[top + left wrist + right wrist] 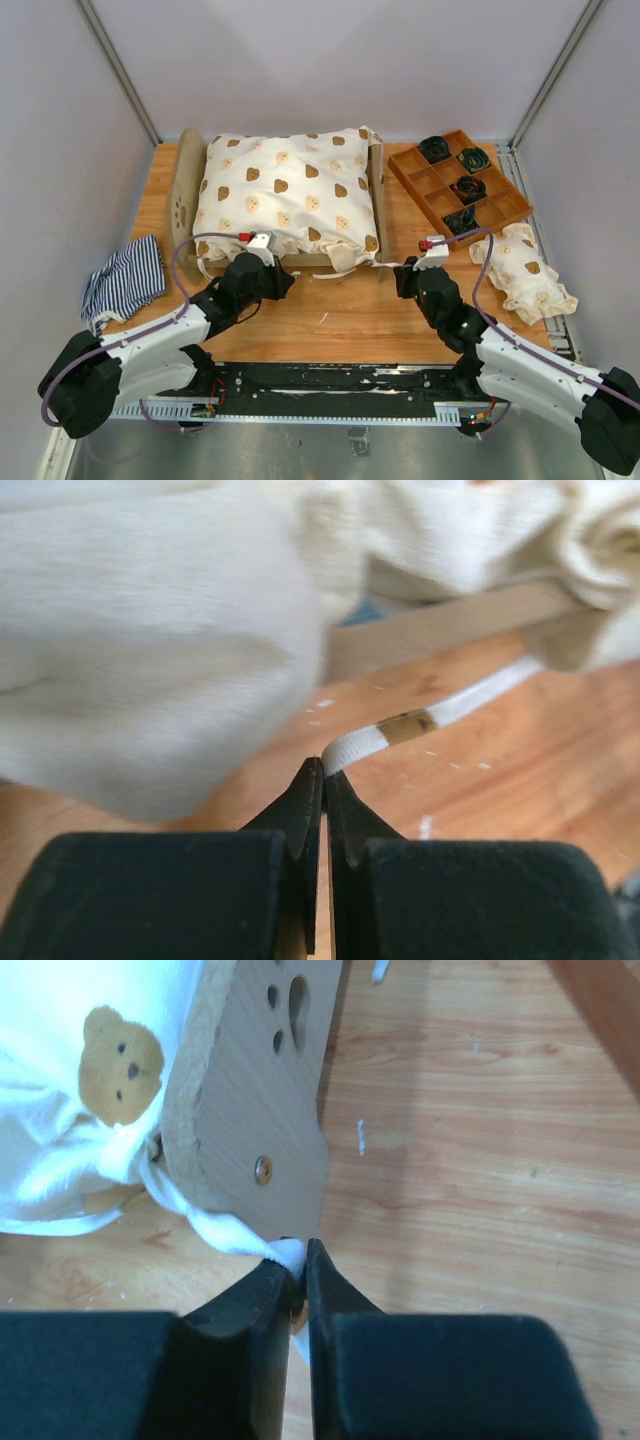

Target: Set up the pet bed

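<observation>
The pet bed (183,190) is a light plywood frame lying at the back of the table, covered by a cream bear-print cushion (285,195). My left gripper (283,282) is at the bed's near edge, shut on a white tie strap (360,745) of the cushion, seen at its fingertips (324,770). My right gripper (400,275) is at the bed's near right corner, shut (297,1250) on another white tie strap (235,1235) beside the plywood end board with paw cutout (265,1090).
A brown wooden tray (500,205) with dark rolled items stands at the back right. A small bear-print pillow (525,270) lies right of my right arm. A navy-and-white striped cloth (125,278) lies at the left edge.
</observation>
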`<state>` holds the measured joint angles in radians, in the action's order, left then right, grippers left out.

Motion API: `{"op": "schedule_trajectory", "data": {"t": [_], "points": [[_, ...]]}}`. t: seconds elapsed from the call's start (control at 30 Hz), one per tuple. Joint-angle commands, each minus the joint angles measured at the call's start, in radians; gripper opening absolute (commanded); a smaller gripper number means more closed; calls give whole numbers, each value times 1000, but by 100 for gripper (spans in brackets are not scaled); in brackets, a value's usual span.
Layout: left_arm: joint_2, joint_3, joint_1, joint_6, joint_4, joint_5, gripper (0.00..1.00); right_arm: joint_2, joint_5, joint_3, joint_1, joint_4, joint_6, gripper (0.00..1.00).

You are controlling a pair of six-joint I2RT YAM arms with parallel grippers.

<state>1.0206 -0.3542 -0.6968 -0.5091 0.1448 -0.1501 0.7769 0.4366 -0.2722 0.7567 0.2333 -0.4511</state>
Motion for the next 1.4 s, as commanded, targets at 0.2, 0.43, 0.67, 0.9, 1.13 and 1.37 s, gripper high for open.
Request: {"op": "schedule_trajectory", "data": {"t": [0.2,0.43,0.67,0.9,1.13,1.37], "points": [[-119,18,-48,33,102,326,51,-154,-46,-120,-17,-360,-172,61],[-272,-92,-49,82,-146,52,72,-173,-200,-204,-12,-366,-140,55],[-277,-223,-34,78,-357,-301,77,39,-83,-369,155,-329,-37,52],[-298,-255,57,25,-393,-282,76,297,118,-524,350,-257,104,55],[-278,-233,82,-3,-345,-159,75,500,174,-604,351,-215,159,56],[-259,-157,82,-40,-258,15,73,606,169,-616,351,-177,171,55]]}}
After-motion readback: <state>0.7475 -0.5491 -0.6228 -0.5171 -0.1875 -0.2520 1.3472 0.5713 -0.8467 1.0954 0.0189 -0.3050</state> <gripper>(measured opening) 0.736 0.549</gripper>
